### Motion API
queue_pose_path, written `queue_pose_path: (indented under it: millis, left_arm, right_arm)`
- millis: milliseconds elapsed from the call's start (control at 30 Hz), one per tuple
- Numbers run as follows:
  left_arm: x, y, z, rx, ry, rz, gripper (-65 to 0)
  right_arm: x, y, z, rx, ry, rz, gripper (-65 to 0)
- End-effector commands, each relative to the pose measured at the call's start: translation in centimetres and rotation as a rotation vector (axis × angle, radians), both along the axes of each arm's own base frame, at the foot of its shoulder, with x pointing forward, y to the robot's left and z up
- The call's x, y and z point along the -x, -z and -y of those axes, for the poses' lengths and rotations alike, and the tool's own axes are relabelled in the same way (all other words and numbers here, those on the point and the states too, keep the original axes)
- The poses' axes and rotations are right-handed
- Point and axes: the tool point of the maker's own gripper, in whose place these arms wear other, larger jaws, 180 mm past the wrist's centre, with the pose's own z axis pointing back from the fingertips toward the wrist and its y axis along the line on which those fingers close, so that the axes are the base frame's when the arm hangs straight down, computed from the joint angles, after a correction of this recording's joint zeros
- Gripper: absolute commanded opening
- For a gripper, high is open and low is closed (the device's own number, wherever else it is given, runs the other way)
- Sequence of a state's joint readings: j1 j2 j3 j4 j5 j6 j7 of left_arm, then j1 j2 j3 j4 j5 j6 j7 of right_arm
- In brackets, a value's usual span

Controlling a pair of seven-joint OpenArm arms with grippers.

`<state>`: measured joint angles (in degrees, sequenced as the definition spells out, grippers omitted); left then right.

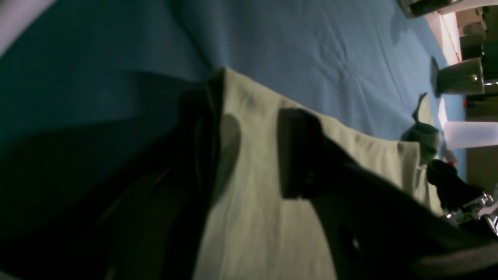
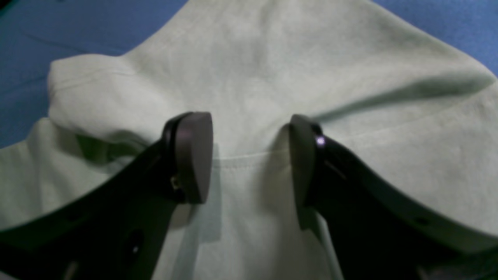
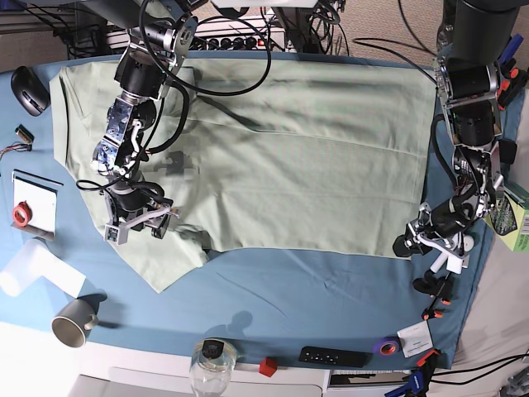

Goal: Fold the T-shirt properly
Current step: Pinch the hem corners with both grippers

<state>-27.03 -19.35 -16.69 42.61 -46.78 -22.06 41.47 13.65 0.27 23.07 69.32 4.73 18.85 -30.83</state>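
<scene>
The pale green T-shirt lies spread flat on the blue table cloth. My right gripper stands on its sleeve area at the base view's lower left. In the right wrist view this gripper is open, its fingers straddling a stitched hem of the T-shirt. My left gripper sits at the shirt's lower right corner. In the left wrist view it is open, with the shirt's edge running between a dark finger on the cloth and the other, in shadow.
A grey mug, a glass jar, a red cube, a black remote and purple tape line the front edge. A mouse and a white pad lie at the left. A green box stands at the right.
</scene>
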Motion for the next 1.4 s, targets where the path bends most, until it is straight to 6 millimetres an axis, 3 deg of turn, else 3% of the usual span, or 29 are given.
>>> queue_pose_path:
  millis: [0,67,233,467,733,900,1033,1367]
  left_arm:
    - [0.5,0.5,0.1,-0.030,0.037,-0.043,-38.2]
    - [0.5,0.4,0.1,-0.030,0.044,-0.040,-41.1]
    - [0.6,0.5,0.0,-0.032,0.045,-0.044,-65.0]
    - [0.8,0.3,0.4,-0.034,0.083,-0.027,-65.0]
    - [0.9,0.4,0.6,-0.041,0.096,-0.032,-65.0]
    - [1.0,0.8,1.2,-0.060,0.124,-0.042,-65.0]
    - [1.1,0.8,1.6,-0.068,0.145,-0.040,-65.0]
    - [1.1,0.8,1.7,-0.067,0.152,-0.034,-65.0]
  right_arm:
    - [-0.1,-0.2,0.6,0.014,0.005,-0.017,-33.6]
    - [-0.1,-0.3,0.8,0.018,0.006,-0.017,-33.6]
    - [-0.2,-0.7,1.9,0.042,0.013,-0.006,-33.6]
    - [-1.0,-4.5,8.5,0.327,0.057,0.063,-33.6]
    - [-2.7,-9.0,13.4,0.381,0.107,0.083,-33.5]
    - [-4.9,-6.7,13.6,0.221,0.078,0.033,-33.1]
    - [-5.9,-4.4,11.7,0.110,0.023,0.009,-32.6]
    - [-4.4,0.8,8.2,-0.006,-0.013,-0.061,-32.6]
